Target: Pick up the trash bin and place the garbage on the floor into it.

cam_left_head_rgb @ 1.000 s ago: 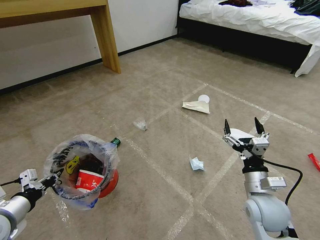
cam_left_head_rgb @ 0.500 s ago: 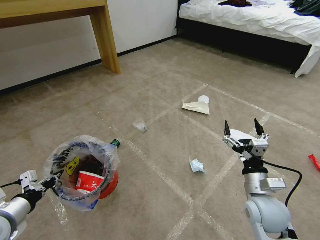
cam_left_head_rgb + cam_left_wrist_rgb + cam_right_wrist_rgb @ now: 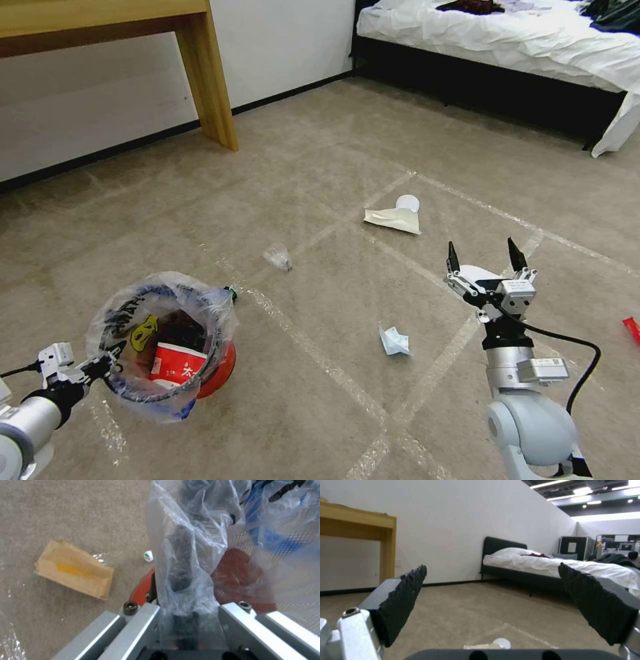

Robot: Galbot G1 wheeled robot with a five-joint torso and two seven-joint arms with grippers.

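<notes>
— Two grippers: how do their jaws stand?
— Left gripper [image 3: 110, 363] is clamped on the small round red plastic trash bin's [image 3: 215, 373] bag-lined rim; right gripper [image 3: 483, 257] gapes empty above beige taped carpet floor [image 3: 320, 313].
— Litter?
— Crumpled pale-blue tissue [image 3: 394, 341] lies between them.

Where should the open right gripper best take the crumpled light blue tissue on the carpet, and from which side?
Probably the tissue's raised, crumpled middle, from straight above: it sits low on the floor, no side wall to pinch. The right gripper has its jaws open.
</notes>
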